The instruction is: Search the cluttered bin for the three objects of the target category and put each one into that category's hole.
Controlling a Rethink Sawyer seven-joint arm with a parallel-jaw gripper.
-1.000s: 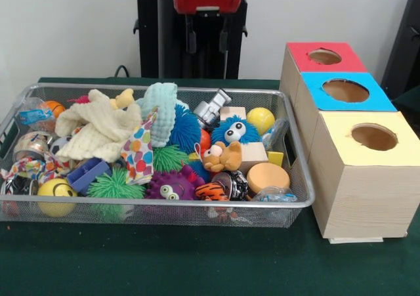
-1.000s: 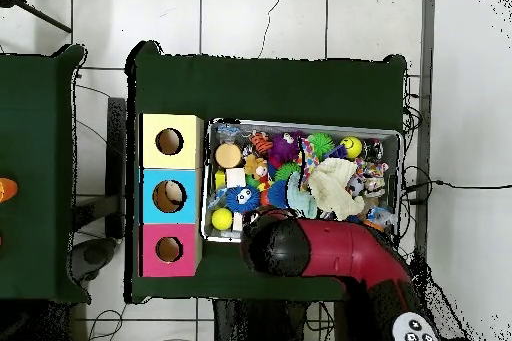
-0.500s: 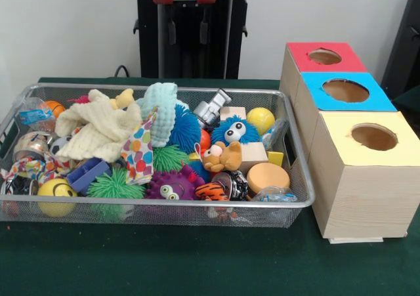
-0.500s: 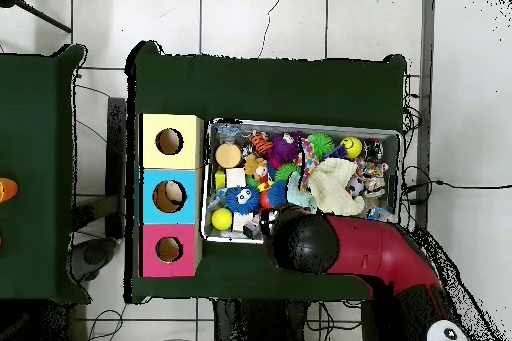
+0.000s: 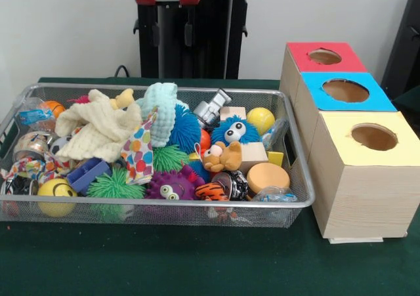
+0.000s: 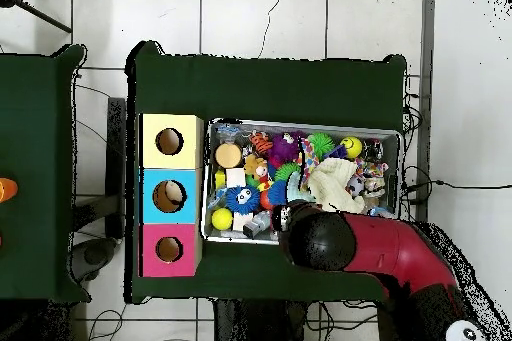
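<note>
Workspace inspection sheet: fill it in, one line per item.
Surface: green-covered table, bare in front of the bin.
Job's things: wire bin full of toys; three wooden boxes with holes, red, blue, yellow, in a row beside it.
Clutter: cream cloth, yellow smiley ball, blue fuzzy toy with eyes, orange disc.
Pincer: two fingers hang at the top edge; open and empty.
Cables: black cable on the floor.
Surroundings: white tiled floor.

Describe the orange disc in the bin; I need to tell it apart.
The orange disc is a thick, round, matte puck, foam-like, lying flat and slightly tilted near the bin's front right corner. It rests against a wooden block, beside a yellow block, with a tiger toy nearby.
</note>
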